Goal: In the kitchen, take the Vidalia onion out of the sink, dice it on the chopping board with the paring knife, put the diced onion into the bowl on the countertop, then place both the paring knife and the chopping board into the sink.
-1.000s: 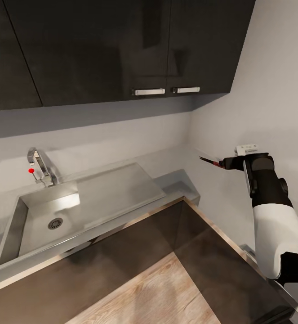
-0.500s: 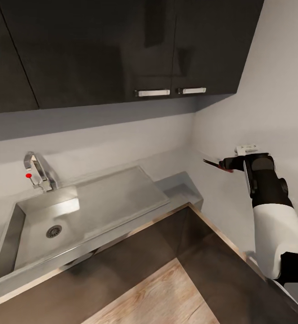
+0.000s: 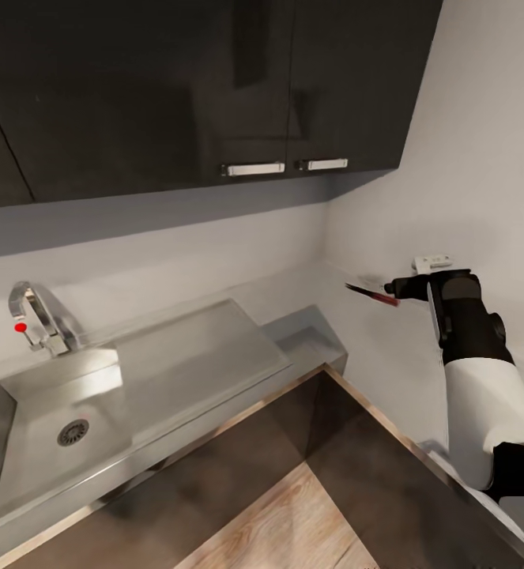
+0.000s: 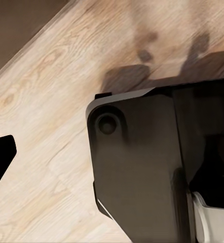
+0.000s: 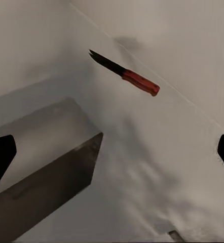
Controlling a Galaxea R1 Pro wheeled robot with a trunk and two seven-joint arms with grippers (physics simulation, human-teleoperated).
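The paring knife [image 3: 367,293] lies on the grey countertop [image 3: 388,371] close to the right wall; here it has a red handle and a short dark blade [image 5: 124,74]. My right gripper [image 3: 394,292] hovers just behind the handle, open, fingertips far apart and nothing between them. The steel sink [image 3: 24,458] sits at the left with its drain [image 3: 73,431], drainboard [image 3: 206,356] and chrome tap [image 3: 36,320]; the basin part in view holds nothing. A dark fingertip [image 4: 0,158] of my left gripper hangs over the wood floor, open. The chopping board, bowl and onion are out of view.
Dark upper cabinets [image 3: 214,79] with chrome handles [image 3: 252,168] hang over the counter's corner. Dark lower cabinet fronts [image 3: 214,458] meet at an inner corner above the light wood floor [image 3: 277,521]. My own dark base [image 4: 142,167] stands beneath the left arm.
The whole head view has swung to the right, so the sink and tap now sit further left in the picture. The knife's red handle, partly hidden by the right gripper before, now shows clear below its fingertips.
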